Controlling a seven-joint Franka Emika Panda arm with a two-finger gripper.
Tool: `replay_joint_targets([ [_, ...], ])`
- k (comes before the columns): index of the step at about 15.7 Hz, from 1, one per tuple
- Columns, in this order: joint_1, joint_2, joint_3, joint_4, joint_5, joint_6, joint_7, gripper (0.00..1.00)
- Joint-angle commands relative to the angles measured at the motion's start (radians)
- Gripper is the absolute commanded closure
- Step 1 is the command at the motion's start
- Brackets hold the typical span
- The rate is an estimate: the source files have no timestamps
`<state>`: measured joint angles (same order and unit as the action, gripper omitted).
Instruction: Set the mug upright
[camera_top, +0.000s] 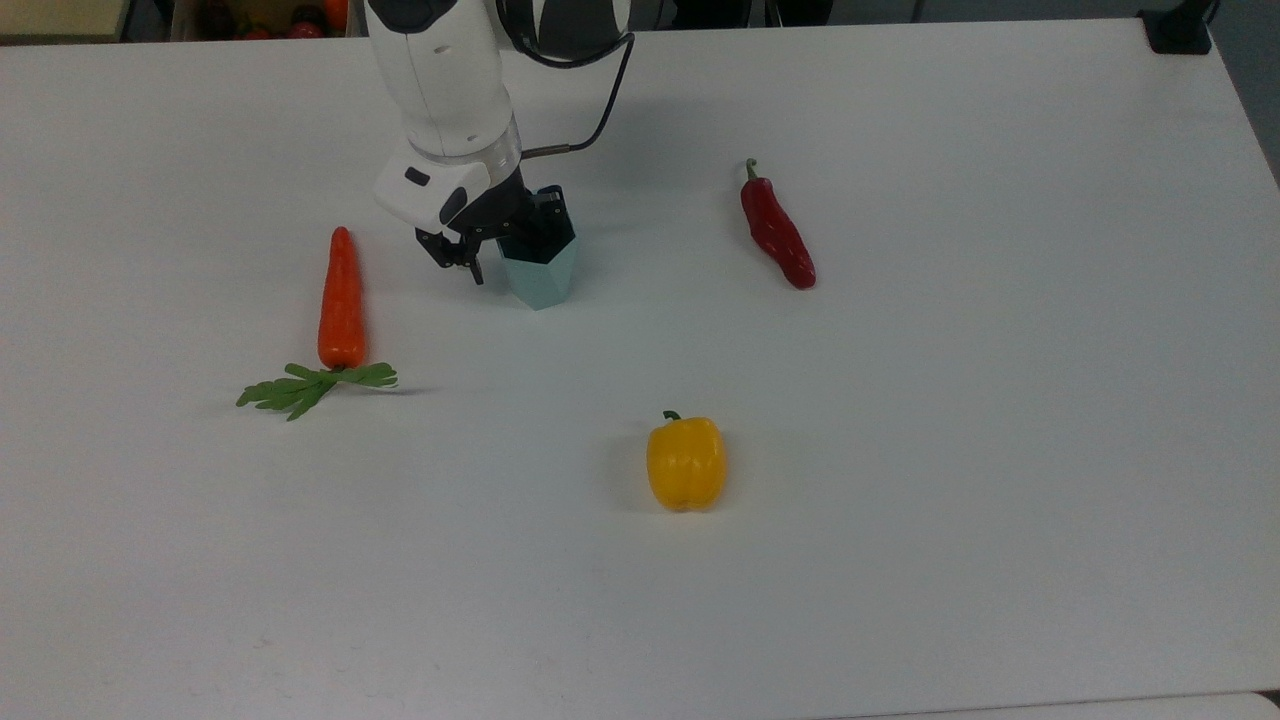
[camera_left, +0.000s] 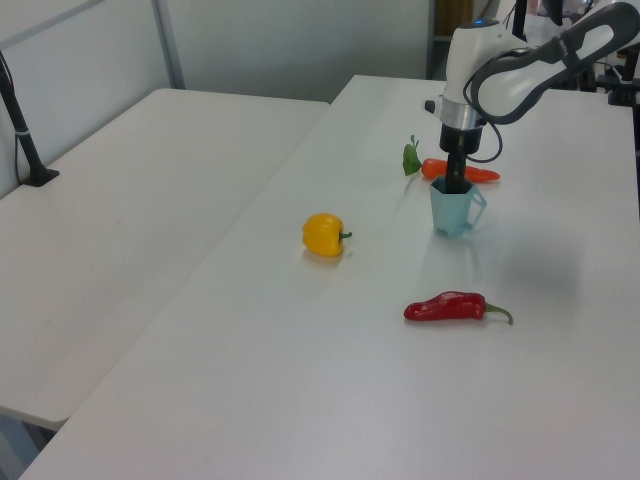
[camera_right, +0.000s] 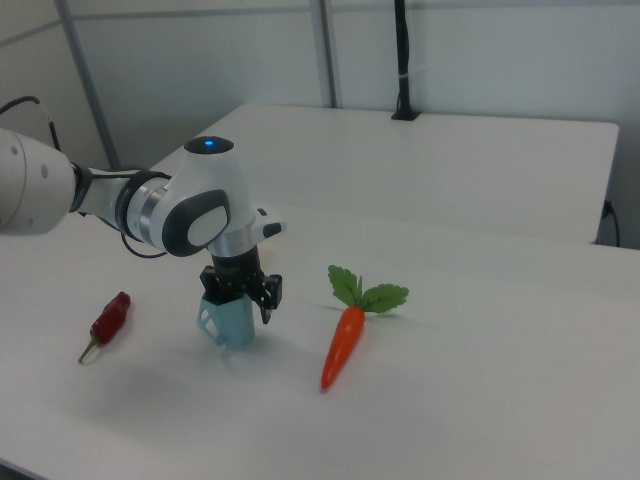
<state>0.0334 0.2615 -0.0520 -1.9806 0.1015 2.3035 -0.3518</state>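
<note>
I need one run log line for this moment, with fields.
phase: release | mug: upright on table | claw: open, straddling rim | next: likely retract

White arm bent down over table, gripper (camera_top: 490, 258) pointing downward, fingers spread apart
</note>
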Motion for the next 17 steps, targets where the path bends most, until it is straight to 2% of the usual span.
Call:
replay_joint_targets([
  [1,0.013,-0.054,-0.002,0.050,0.023,-0.083,0.049,0.00],
  [7,0.013,-0.165,0.001,0.290,0.021,-0.482,0.117,0.00],
  [9,0.013,-0.169,0.004,0.398,0.021,-0.631,0.209,0.00],
  [11,0.011,-0.177,0.024,0.466,0.014,-0.715,0.318,0.00],
  [13,0.002,-0.197,0.061,0.489,0.007,-0.781,0.413,0.00],
  [15,0.002,-0.244,0.063,0.488,0.009,-0.792,0.502,0.00],
  [17,0.002,-0.275,0.054,0.465,0.010,-0.786,0.504,0.00],
])
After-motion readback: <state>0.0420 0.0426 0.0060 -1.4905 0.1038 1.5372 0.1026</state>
